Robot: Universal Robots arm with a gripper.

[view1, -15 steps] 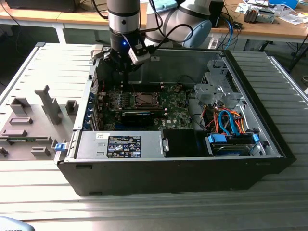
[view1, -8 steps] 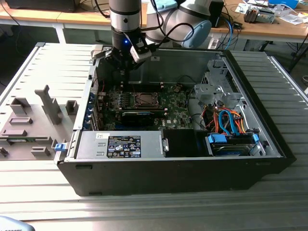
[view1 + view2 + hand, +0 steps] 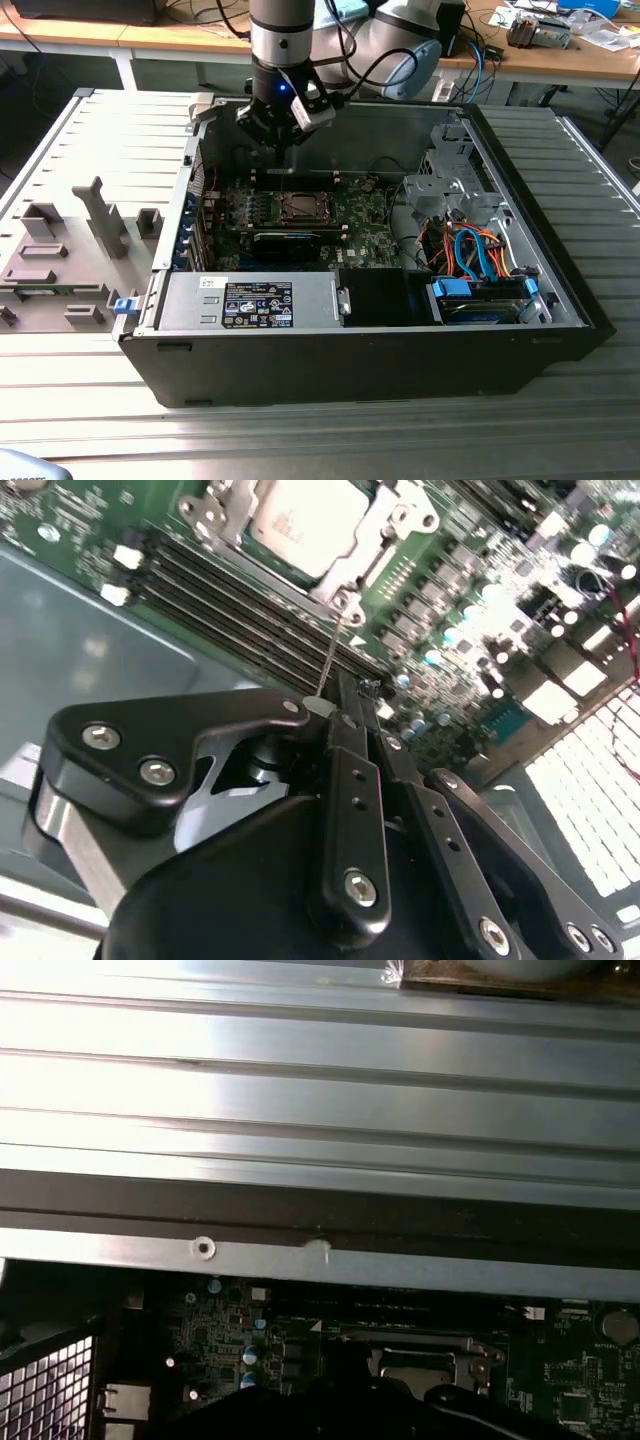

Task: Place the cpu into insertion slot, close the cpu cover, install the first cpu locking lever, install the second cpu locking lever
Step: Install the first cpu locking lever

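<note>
We found the gripper inside the open computer case, which stood on the ribbed bench, and poised above the motherboard just behind the insertion slot. In the second wrist view the cpu lay flat in the slot, its pale face showing through the window of the cpu cover, which appeared to be down over it. A thin wire locking lever rose from the socket corner to the tips of the gripper. The jaws were drawn narrow, nearly together. They did not pinch the lever's end but at most touched it. We judged the work to stand at the first lever. To do this step well, in our assessment, the lever should be pressed from close to its free end. It should be swept down and sideways under its retaining hook without dragging across the memory slots beside the socket. The cover should stay flat throughout.
</note>
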